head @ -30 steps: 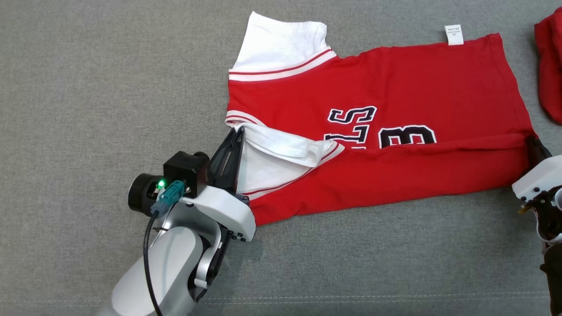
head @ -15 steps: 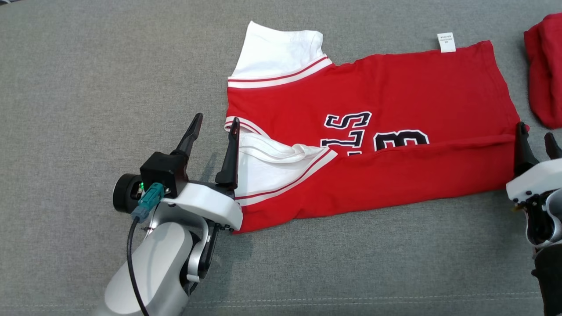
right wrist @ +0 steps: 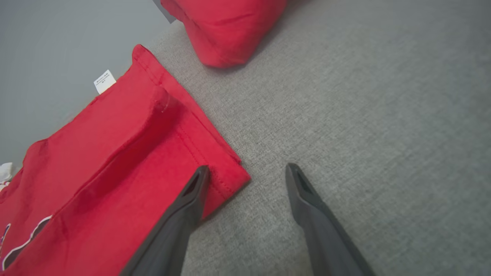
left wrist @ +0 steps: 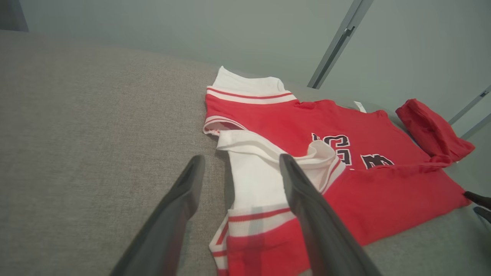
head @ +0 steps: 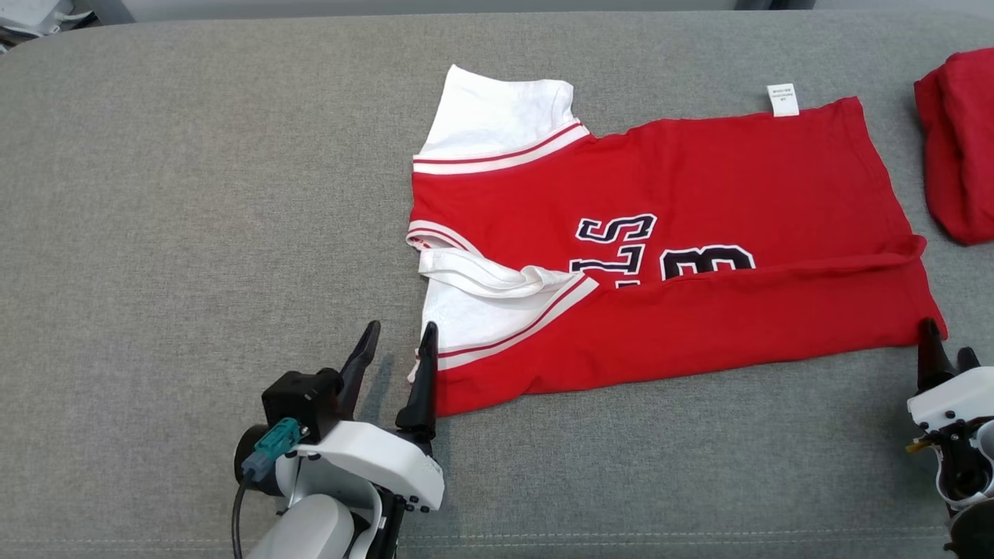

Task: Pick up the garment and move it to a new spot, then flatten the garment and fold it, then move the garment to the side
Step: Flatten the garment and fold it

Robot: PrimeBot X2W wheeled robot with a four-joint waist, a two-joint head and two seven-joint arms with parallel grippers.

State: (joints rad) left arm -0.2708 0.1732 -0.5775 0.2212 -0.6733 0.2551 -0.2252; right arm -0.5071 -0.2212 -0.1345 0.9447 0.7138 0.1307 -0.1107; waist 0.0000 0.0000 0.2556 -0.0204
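Note:
The garment (head: 699,186) is a red jersey with white sleeves and black lettering, lying flat on the grey cushion with its near long edge folded over the body. In the left wrist view the garment (left wrist: 337,191) fills the middle, and in the right wrist view the garment (right wrist: 115,168) lies at the left. My left gripper (head: 397,341) (left wrist: 241,165) stands open at the garment's near left corner, empty. At the near right corner, by the hem, my right gripper (head: 945,343) (right wrist: 247,170) stands open and holds nothing.
A second red cloth bundle (head: 959,144) (right wrist: 226,27) (left wrist: 433,130) lies at the far right of the grey cushion (head: 194,233). The cushion's far edge (head: 311,19) runs along the top of the head view, and a seam crosses near the front edge.
Both grippers opened and let go of the garment's folded edge, then drew back toward me to its near corners. The head camera has tilted, shifting the whole picture.

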